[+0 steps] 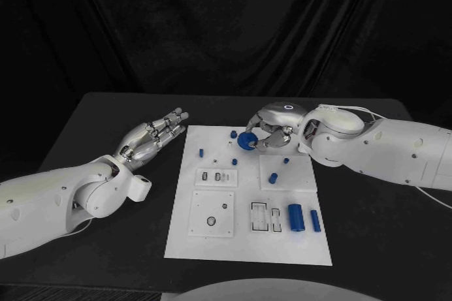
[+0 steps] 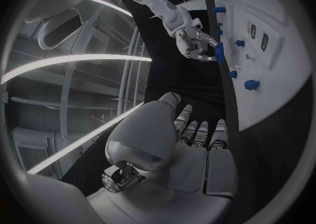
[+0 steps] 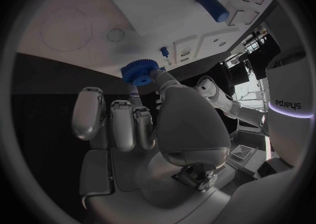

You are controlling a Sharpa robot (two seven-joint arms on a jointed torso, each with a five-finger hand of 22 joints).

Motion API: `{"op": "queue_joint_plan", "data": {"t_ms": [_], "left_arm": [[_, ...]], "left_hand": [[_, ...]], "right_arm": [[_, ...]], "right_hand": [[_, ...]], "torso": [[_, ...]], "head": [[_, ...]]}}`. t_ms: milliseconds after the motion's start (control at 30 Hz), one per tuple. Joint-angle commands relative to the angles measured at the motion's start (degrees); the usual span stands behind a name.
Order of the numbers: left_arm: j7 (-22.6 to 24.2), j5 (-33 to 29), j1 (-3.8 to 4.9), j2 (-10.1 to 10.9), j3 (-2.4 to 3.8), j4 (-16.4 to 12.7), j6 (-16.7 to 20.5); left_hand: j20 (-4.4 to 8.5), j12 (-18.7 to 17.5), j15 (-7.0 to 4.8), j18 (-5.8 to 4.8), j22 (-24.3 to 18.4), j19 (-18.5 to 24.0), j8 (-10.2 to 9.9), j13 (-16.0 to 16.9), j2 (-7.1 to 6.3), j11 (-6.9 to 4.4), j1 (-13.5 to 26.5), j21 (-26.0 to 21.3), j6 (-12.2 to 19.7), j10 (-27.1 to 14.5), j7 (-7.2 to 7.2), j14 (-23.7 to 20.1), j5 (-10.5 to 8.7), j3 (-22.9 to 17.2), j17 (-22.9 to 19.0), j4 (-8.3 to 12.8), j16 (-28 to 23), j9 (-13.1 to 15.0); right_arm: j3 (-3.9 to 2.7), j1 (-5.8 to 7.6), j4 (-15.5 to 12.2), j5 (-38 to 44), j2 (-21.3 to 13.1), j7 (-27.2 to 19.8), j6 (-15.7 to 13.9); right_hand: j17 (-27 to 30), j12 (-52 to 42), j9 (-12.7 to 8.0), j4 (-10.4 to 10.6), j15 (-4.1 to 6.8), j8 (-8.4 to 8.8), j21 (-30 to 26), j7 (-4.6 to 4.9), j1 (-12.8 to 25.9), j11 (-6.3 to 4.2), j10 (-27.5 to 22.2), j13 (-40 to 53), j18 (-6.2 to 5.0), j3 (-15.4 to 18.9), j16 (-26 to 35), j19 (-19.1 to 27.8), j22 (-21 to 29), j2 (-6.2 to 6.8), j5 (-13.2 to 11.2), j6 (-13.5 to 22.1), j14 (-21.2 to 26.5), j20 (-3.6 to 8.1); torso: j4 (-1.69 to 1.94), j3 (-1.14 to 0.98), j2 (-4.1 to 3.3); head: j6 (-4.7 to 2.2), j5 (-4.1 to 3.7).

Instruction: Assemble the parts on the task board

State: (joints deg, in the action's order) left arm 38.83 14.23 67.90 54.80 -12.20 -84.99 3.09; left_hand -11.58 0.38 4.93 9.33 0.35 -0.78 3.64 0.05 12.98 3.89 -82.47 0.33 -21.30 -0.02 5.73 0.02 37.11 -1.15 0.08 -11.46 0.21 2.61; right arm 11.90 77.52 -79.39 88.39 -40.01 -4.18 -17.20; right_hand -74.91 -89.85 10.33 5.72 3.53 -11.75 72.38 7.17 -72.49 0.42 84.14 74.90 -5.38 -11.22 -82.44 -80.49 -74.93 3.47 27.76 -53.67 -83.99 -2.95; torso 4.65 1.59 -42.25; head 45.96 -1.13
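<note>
Right wrist view: right hand (image 3: 141, 124) fingers pinch the blue gear (image 3: 139, 72); thin grip risks dropping it. Left hand (image 1: 151, 139) lies spread, holding nothing.

Blue gear (image 1: 247, 141) pinched in right robot hand (image 1: 273, 128) above white task board (image 1: 247, 245); blue parts (image 1: 296, 216) scattered on it.

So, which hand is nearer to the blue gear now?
Right. The right hand pinches the blue gear above the task board; the left hand lies open beside the board's far edge, apart.
</note>
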Motion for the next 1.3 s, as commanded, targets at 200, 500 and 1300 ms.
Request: {"op": "queue_joint_plan", "data": {"t_ms": [200, 500, 1300], "left_arm": [[8.1, 0.0, 0.11, -0.4, 0.05, 0.0, -0.8], [8.0, 0.0, 0.11, -0.8, 0.05, 0.1, -1.1], [7.7, 0.0, 0.11, -1.5, 0.05, 0.8, -1.9]], "left_hand": [[-0.67, -0.4, 0.41, 1.03, 0.1, 0.0, 0.3, -0.1, 0.07, 0.44, 0.7, 0.2, -0.1, 0.0, 0.23, 0.0, 0.07, -0.6, -0.1, 0.0, -0.2, 0.1], [-0.67, -0.4, 0.41, 1.03, 0.1, 0.0, 0.3, -0.1, 0.07, 0.44, 0.7, 0.2, -0.1, 0.0, 0.23, 0.0, 0.07, -0.6, -0.1, 0.0, -0.2, 0.1], [-0.85, -0.4, 0.49, 1.04, 0.1, 0.0, 0.3, -0.1, 0.08, 0.55, 0.8, 0.2, 0.0, 0.0, 0.32, 0.0, 0.05, -0.9, -0.1, 0.1, -0.2, 0.0]], "right_arm": [[-0.04, 0.08, 3.4, -0.7, 4.1, -0.1, 2.4], [-0.04, -0.15, 6.7, 0.0, 7.5, 0.5, 3.2], [-0.04, -0.93, 9.2, 0.7, 10.4, 1.5, 5.6]], "right_hand": [[-7.0, -0.1, 6.5, 0.3, -0.44, 0.57, 0.3, -1.68, 0.3, 0.45, 5.9, 15.1, 1.01, -0.5, -0.3, -0.5, -2.9, 0.12, 0.7, -1.8, -4.3, -0.16], [-7.1, -0.1, 6.4, 0.2, -0.50, 0.93, 0.1, -1.59, 0.2, 0.51, 5.9, 15.1, 0.96, -0.8, -0.4, -0.4, -2.9, 0.18, 0.8, -1.6, -4.4, -0.21], [-4.7, -0.1, 2.5, 0.3, -0.33, 8.05, -4.1, -0.86, 1.5, 0.18, 5.9, 15.1, 0.09, -2.4, 1.9, 1.8, -1.1, 1.02, -5.7, 6.2, -3.5, -0.21]], "torso": [[0.03, -0.06, 0.02], [0.13, 0.03, 0.08], [-0.11, -0.08, 0.05]], "head": [[0.00, -0.15], [0.21, -0.26], [0.47, -0.30]]}}
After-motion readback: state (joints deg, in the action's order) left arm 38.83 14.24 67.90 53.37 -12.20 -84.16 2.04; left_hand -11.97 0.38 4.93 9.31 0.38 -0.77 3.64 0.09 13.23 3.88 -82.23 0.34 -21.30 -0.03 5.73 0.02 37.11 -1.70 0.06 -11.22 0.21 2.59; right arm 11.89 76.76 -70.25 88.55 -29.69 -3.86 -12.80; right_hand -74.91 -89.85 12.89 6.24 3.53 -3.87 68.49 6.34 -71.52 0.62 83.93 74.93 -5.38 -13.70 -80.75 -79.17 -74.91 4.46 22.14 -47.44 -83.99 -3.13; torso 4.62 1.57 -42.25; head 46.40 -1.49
